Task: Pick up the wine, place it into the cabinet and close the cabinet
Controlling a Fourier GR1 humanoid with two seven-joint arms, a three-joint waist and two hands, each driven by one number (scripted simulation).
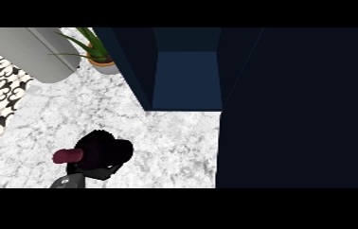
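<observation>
While the cabinet (186,79) stands open, left hand (105,153) is over the counter (174,143), lower left — fingers curled round the wine (67,155), apart from cabinet.

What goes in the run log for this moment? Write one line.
left hand: curled round wine | cabinet: open, wine not yet inside | right hand: not in view

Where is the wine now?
Head view, lower left: the wine is in the left robot hand, with only its maroon end showing. It sits at the near side of the counter, down-left of the open cabinet.
</observation>
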